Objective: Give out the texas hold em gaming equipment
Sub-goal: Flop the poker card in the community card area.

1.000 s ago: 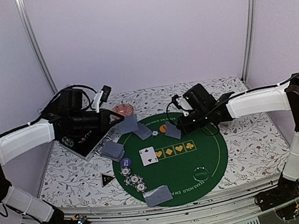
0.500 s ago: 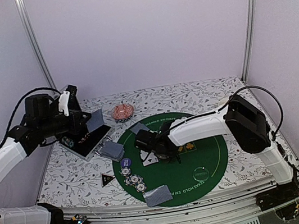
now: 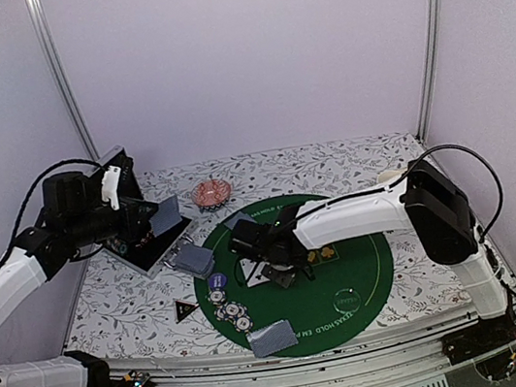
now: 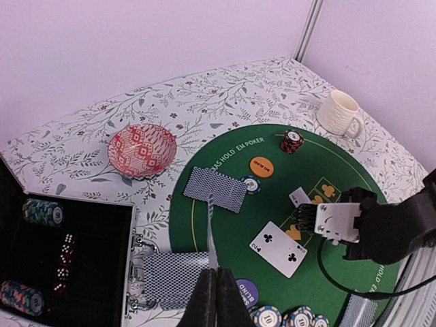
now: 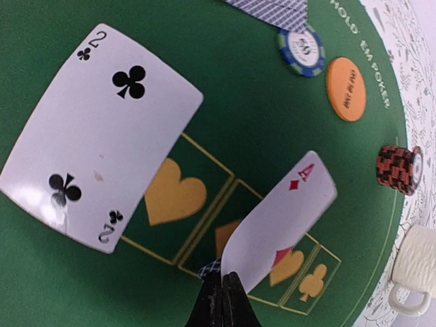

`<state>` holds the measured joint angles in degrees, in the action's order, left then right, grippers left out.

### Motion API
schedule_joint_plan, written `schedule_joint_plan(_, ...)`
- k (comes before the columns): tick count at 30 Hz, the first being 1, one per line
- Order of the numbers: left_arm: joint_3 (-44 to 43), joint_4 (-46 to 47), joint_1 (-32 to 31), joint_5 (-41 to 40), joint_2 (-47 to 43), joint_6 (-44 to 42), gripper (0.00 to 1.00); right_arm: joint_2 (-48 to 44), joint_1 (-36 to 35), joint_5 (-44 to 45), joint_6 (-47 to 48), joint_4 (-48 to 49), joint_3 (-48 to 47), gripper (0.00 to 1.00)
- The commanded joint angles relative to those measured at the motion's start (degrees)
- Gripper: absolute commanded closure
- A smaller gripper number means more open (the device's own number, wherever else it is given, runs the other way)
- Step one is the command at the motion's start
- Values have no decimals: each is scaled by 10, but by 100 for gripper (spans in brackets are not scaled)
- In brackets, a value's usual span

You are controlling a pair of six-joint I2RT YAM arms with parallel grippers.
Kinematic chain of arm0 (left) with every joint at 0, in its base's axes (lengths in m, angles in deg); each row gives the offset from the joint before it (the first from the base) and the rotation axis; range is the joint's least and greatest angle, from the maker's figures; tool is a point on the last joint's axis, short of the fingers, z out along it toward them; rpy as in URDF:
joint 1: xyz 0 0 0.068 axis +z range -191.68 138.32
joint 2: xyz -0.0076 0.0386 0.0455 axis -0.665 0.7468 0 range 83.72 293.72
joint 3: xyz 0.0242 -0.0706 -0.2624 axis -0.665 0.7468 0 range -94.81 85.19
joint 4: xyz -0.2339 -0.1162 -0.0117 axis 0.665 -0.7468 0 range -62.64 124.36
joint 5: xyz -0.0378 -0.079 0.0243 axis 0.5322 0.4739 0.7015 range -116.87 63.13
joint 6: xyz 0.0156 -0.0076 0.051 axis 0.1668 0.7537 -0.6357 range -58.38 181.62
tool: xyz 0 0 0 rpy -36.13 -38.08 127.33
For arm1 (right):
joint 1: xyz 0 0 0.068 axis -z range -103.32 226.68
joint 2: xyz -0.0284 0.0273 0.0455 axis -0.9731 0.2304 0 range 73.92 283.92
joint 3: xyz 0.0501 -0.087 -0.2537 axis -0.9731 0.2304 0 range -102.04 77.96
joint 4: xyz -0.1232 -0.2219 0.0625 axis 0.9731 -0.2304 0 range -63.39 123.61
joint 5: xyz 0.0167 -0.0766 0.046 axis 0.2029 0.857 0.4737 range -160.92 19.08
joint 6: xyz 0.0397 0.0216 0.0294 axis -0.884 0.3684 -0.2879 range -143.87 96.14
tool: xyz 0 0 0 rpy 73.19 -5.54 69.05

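My left gripper is shut on a grey-blue-backed playing card, seen edge-on; in the top view it hangs above the open black case. My right gripper is shut on an ace of diamonds, face showing, low over the green mat's suit boxes. A two of clubs lies face up on the mat beside it. Face-down cards lie at the mat's far side, and a stack of cards sits at its left edge. Blue-white chips and a purple button lie near the front left.
The black case holds chips and red dice. A pink patterned dish stands behind the mat, a cream mug at the right. An orange disc, a chip and a red-dark chip stack sit on the far mat.
The right arm swung from the back right to the mat's middle, its card now held low by the two of clubs. The left arm drew back left over the case with its card.
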<state>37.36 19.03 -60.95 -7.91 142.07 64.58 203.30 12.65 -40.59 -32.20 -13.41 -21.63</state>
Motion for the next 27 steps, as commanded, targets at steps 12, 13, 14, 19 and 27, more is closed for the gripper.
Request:
schedule_joint_plan(12,14,12,5,-13,-25,-18,100,-194,38,21,142,30,82,98)
schedule_joint_plan(13,14,12,4,-11,-25,-18,100,-196,44,36,152,30,80,98)
schedule_joint_plan(14,14,11,5,-10,-24,-19,100,-198,49,56,157,30,80,98)
schedule_joint_plan(19,18,10,5,-19,-32,-22,100,-176,56,257,182,1,67,98)
schedule_joint_plan(27,20,12,6,-22,-35,-27,100,-38,-5,247,245,36,57,98)
